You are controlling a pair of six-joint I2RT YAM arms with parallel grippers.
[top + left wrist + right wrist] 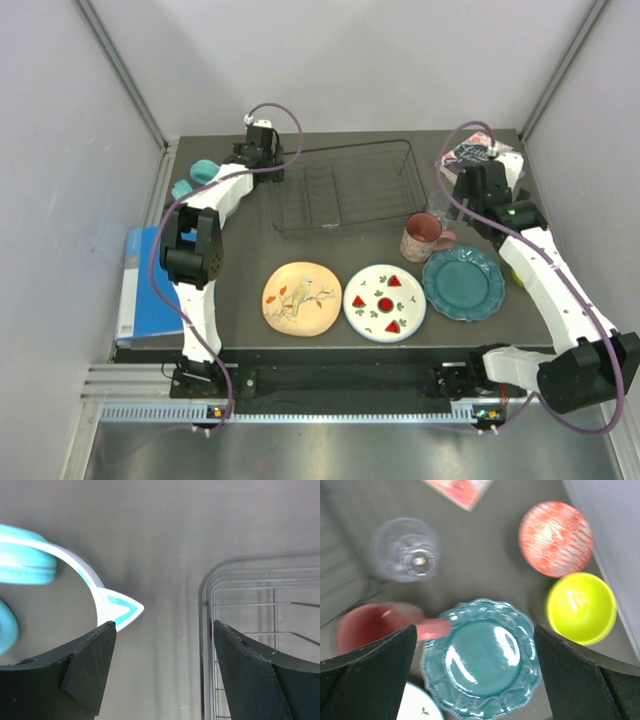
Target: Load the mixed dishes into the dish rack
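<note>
Black fingers of the right gripper [475,630] fill the bottom corners of its wrist view, spread wide and holding nothing, above the teal plate [482,657]. The left gripper [162,630] is likewise wide and empty, over bare desk [165,540] between the headphones [30,567] and the left end of the rack [202,645].

The rack stands empty at the back middle of the desk. In front of it three plates lie flat in a row: bird plate [302,298], watermelon plate [385,302], then the teal one. The mug [365,630] stands just behind the teal plate, its handle reaching toward that plate's rim. A yellow bowl [580,607] and a red bowl [555,537] sit to the plate's right, near the wall.

All look glazed, so probably stiff, slick and breakable. A flat plate offers only its rim: I would pinch the scalloped edge firmly and tip it up. The mug should take a grip over its wall, the bowls over their rims.
</note>
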